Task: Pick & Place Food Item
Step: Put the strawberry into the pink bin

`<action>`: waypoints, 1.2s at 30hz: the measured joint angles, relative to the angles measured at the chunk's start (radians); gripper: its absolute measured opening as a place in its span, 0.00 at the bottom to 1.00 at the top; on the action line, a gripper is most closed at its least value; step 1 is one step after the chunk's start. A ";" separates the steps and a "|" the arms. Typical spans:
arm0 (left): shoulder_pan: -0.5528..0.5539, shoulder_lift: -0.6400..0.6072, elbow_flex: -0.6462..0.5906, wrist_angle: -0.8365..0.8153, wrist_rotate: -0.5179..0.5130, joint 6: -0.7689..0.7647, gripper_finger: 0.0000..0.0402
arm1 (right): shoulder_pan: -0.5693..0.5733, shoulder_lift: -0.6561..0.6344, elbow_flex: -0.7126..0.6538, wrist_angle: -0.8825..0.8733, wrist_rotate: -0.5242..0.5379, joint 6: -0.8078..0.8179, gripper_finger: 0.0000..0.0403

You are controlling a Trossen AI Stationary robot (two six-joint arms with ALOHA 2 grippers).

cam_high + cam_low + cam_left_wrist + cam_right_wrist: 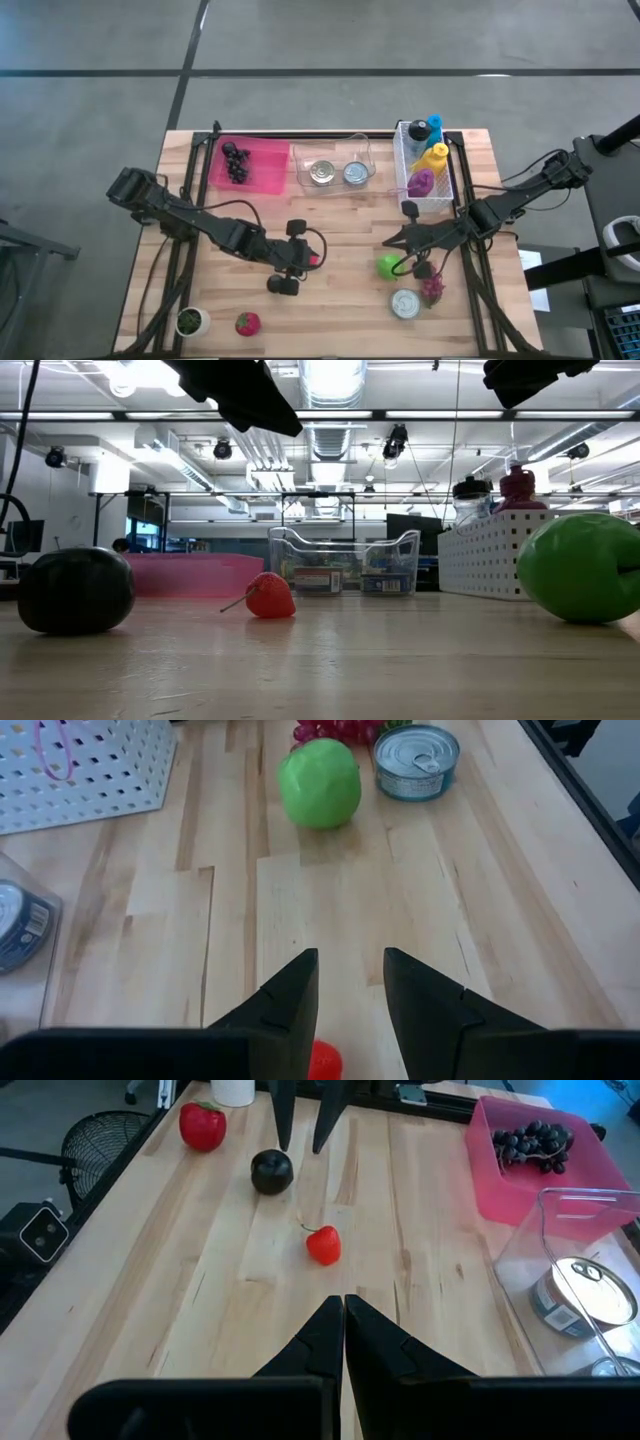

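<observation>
Fingers, left gripper [350, 982]: I see them apart, empty, above the small red fruit [323, 1245].
Fingers, right gripper [343, 1312]: together, empty.
Red fruit: mid-table, beside a black fruit [271, 1172].

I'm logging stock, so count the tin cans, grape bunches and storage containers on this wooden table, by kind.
Silver tin cans: 3
Grape bunches, dark and reddish-purple: 2
Containers, pink tray, clear bin, white perforated basket: 3
Total: 8
</observation>
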 joint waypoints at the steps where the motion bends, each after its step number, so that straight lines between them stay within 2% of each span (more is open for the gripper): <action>1: 0.000 0.000 0.000 -0.004 0.000 0.000 0.30 | 0.000 0.000 0.000 0.000 0.000 0.000 0.02; 17: 0.000 0.000 -0.001 -0.025 -0.007 0.000 0.30 | 0.000 0.000 0.000 0.000 0.000 0.000 0.02; 27: 0.000 0.057 -0.002 -0.046 -0.066 -0.106 0.30 | 0.000 0.000 0.000 0.003 0.000 0.000 0.02; 36: 0.002 0.129 -0.004 -0.071 -0.095 -0.183 0.41 | 0.000 0.000 0.000 0.006 0.000 0.000 0.02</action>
